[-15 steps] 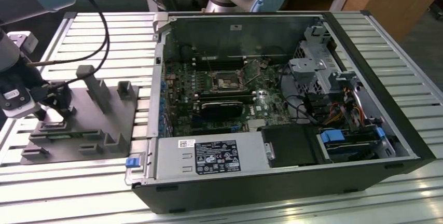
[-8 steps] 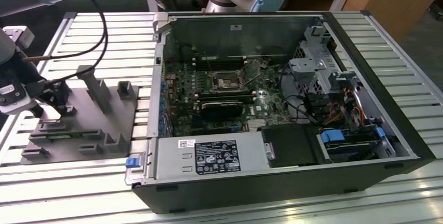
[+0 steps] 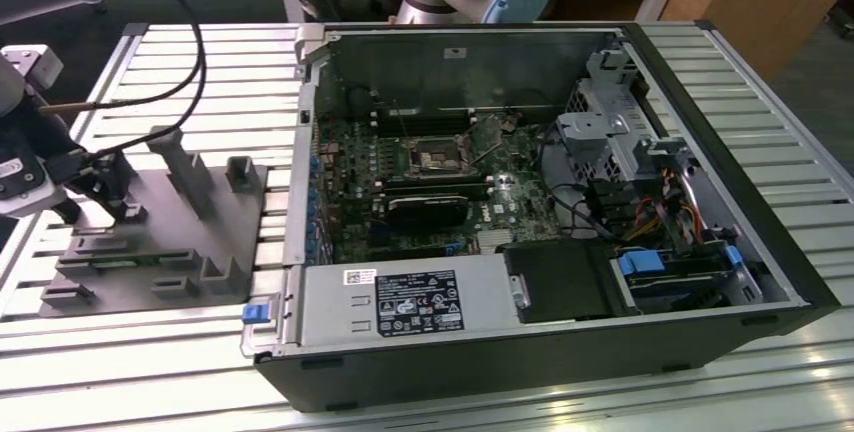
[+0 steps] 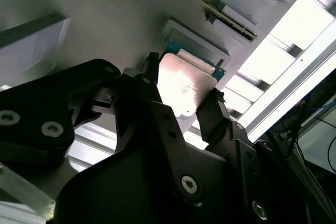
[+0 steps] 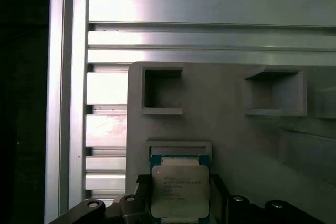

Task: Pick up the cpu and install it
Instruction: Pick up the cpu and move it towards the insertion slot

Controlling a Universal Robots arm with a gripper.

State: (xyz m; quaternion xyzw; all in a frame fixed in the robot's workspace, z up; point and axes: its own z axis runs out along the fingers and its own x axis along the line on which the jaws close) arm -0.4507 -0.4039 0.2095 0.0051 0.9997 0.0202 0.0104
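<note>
Tool point(image 3: 114, 202), at the edge of the bench point(image 3: 747, 62) on the exterior view's left, is pinching the cpu point(image 5: 180, 190) by two edges in an edge recess of the grey tray point(image 3: 200, 252); toward the exterior view's right, the computer case point(image 3: 534, 352) is lying open.

Upright blocks point(image 3: 187, 177) on tray point(image 3: 120, 290) stand nr claw point(image 4: 184, 88); PC case point(image 3: 534, 362) top open.
</note>
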